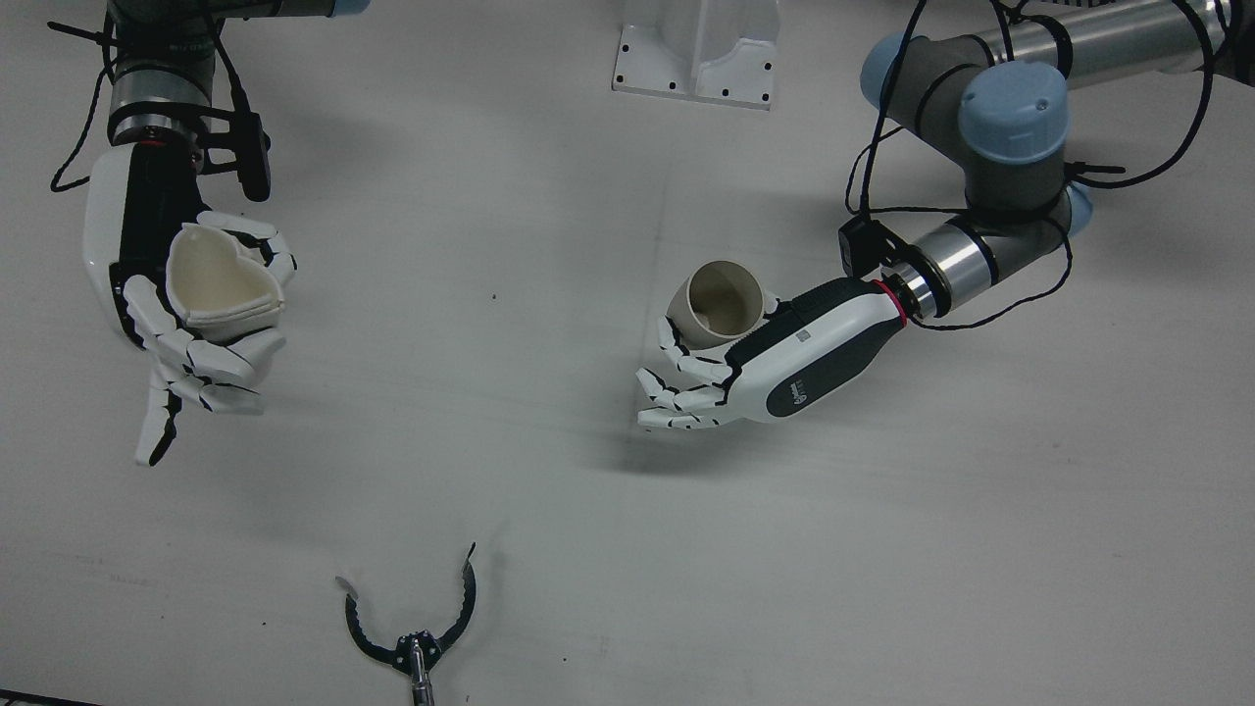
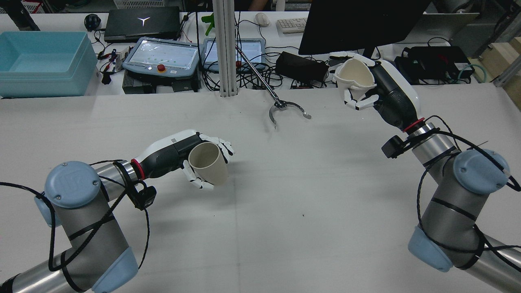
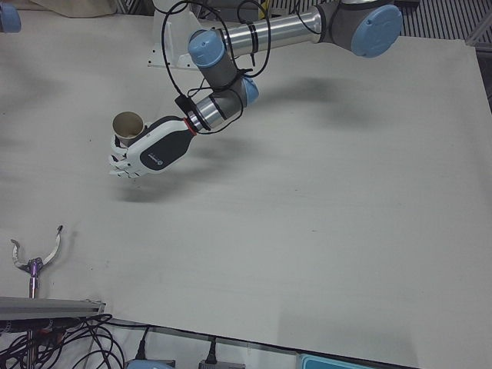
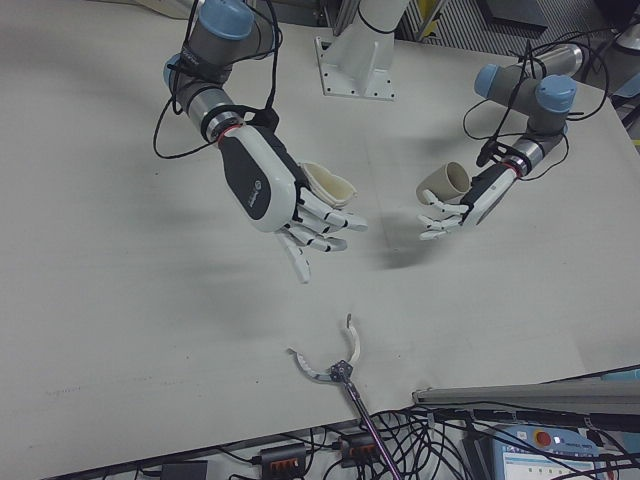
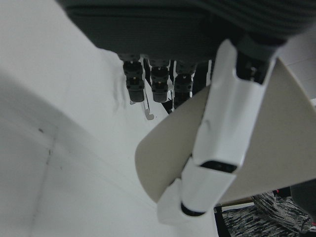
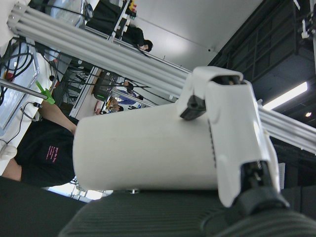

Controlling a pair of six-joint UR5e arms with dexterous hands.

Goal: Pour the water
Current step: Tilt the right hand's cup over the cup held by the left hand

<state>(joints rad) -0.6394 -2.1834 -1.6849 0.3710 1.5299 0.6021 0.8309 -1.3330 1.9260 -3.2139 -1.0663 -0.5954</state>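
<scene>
Left hand holds the beige cup above the table, left of centre in the rear view. Fingers wrap its wall. The cup's long axis is tilted, with the mouth facing up and toward the robot; its interior shows no liquid.

Right hand holds the white heart-shaped cup raised on the far right of the rear view — fingers curled round the body, one finger extended. Mouth faces up, and the inside appears empty.

The two cups are well apart. A grabber tool lies on the far edge between them, jaws spread, clear of both hands.
</scene>
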